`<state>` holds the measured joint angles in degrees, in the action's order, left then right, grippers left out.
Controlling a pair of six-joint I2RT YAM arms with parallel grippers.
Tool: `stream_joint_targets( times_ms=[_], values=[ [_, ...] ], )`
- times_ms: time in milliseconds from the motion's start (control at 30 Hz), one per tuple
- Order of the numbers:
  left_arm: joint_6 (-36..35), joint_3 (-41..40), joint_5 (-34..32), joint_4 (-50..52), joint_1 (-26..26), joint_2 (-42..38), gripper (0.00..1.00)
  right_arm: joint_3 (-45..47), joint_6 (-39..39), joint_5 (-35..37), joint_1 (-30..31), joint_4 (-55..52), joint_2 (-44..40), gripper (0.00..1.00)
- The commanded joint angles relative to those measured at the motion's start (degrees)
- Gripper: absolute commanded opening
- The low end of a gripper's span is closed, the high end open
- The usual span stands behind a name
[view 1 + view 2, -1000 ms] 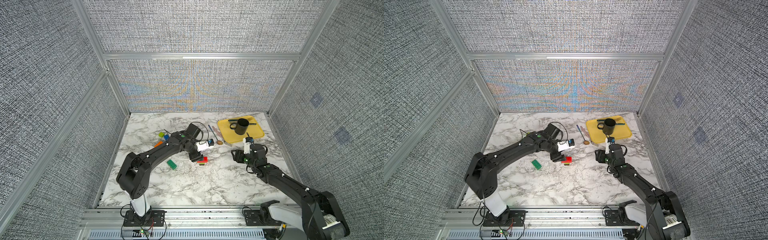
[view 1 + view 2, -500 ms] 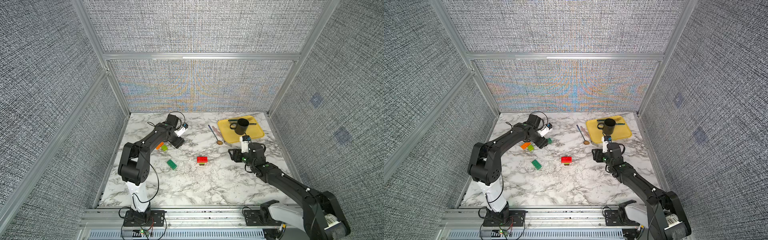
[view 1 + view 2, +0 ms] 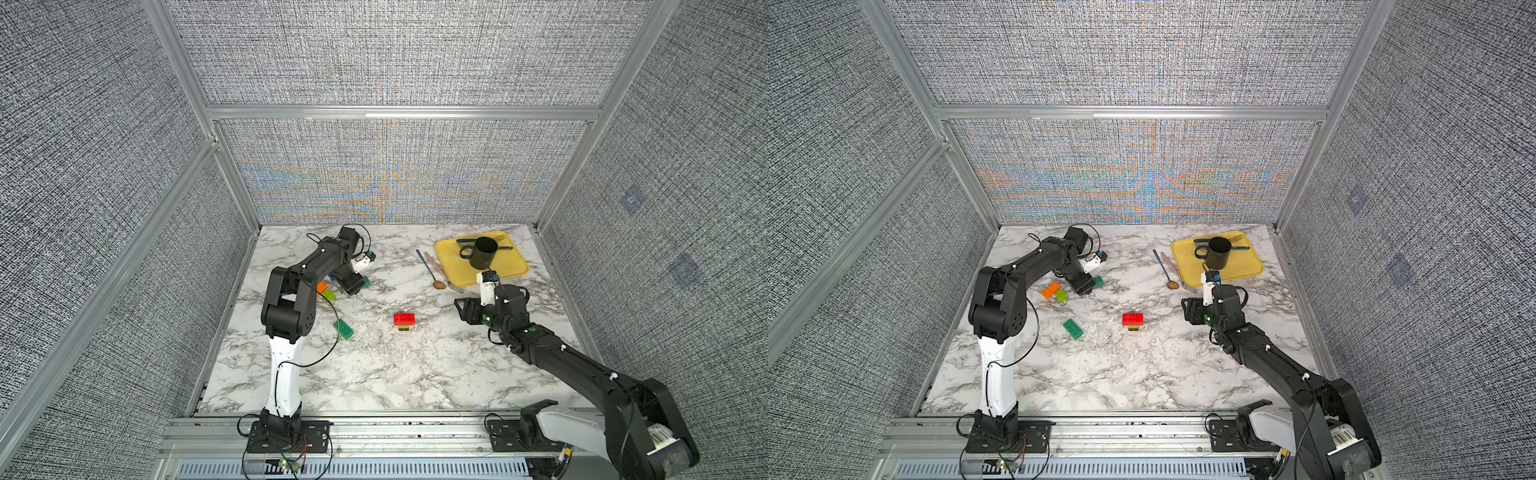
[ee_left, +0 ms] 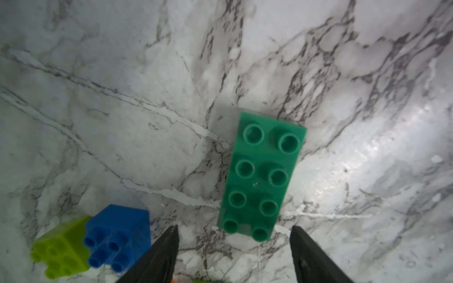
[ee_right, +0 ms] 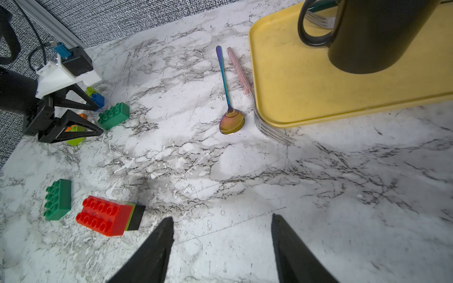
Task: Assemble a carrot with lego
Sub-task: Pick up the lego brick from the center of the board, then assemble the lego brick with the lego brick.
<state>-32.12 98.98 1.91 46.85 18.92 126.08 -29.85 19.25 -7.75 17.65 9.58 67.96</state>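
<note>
Carrot [image 3: 404,321] barely begun: black, lime, red stacked; other bricks [image 3: 1052,289] loose. Left claw [image 4: 233,229] spread empty over green brick [image 4: 262,176]; right claw [image 5: 221,218] spread, empty.

Both top views: I see bright, even overhead light on the marble table [image 3: 374,374]; coloured moiré ripples across the back wall [image 3: 386,187]. Left wrist view: the dark green brick [image 4: 262,175] is sharp, with a soft shadow at its far end; glare whitens the marble beside it, opposite the slightly blurred blue brick [image 4: 117,237].
</note>
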Motion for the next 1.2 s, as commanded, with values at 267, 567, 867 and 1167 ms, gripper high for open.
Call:
stream_joint_targets(
  times_ms=[267,567,867,1167],
  values=[
    [-2.3,9.2,5.9,6.3,0.1,6.3,0.63,0.9,0.7,0.8,0.3,0.6,0.5,0.65],
    [-2.7,13.6,8.2,8.5,0.1,9.1,0.41,1.1,1.0,0.9,0.5,0.7,1.0,0.65],
    [-2.3,10.8,12.6,8.0,0.5,1.6,0.23,-0.3,-1.9,4.0,0.5,-2.1,-0.2,0.65],
    [-7.3,-6.6,14.0,6.0,10.7,-16.2,0.22,-0.9,-4.5,4.1,-2.0,-2.8,-1.7,0.65]
  ],
)
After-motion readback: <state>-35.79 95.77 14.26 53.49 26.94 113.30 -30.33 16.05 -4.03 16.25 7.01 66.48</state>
